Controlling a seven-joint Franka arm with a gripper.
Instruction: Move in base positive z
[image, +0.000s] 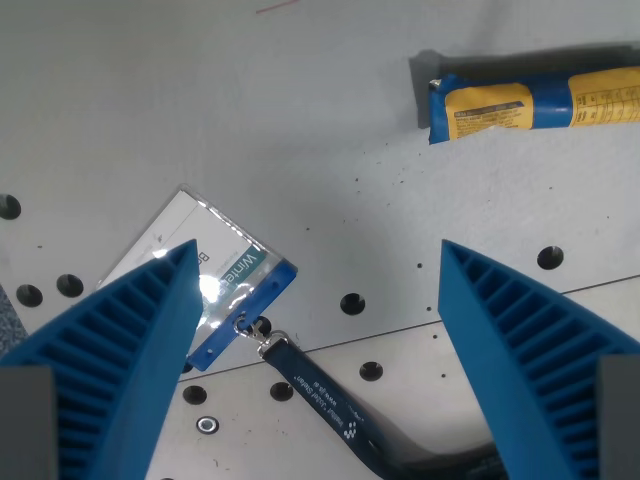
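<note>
My gripper (318, 262) is open and empty, its two blue ribbed fingers (130, 340) reaching up from the bottom corners of the wrist view. Between and below them lies a name badge in a clear sleeve (195, 265) with a blue clip edge, lying flat on the grey table (250, 120). A dark blue lanyard (325, 405) runs from the badge's clip toward the bottom of the view. The left finger overlaps part of the badge in the picture; I cannot tell whether it touches it.
A blue and yellow wrapped packet (535, 103) lies at the upper right. The table has several round mounting holes (351, 303) and a seam between plates (420, 325) running across the lower part.
</note>
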